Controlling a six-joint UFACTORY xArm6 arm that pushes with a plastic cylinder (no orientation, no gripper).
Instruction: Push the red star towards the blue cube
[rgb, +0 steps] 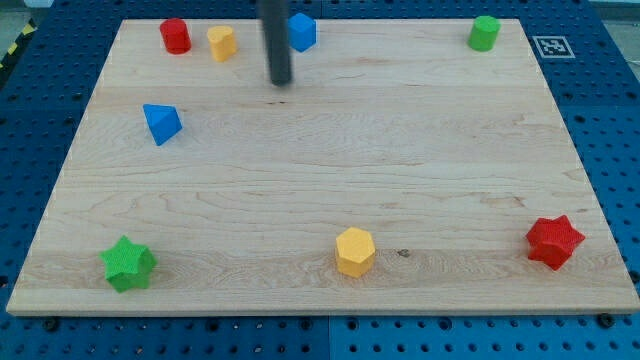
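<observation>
— Pincer: none on this arm. And my tip (281, 82)?

— Resting on the desk (320, 180) near the view's top, just left of the blue cube (302, 31).

— The red star (554, 241)?

— Ridged and bright red, at the view's bottom right, well apart from the cube.

— Anything cut off?

— The rod's upper part. A black-and-white marker (549, 45) at top right holds no readable writing.
</observation>
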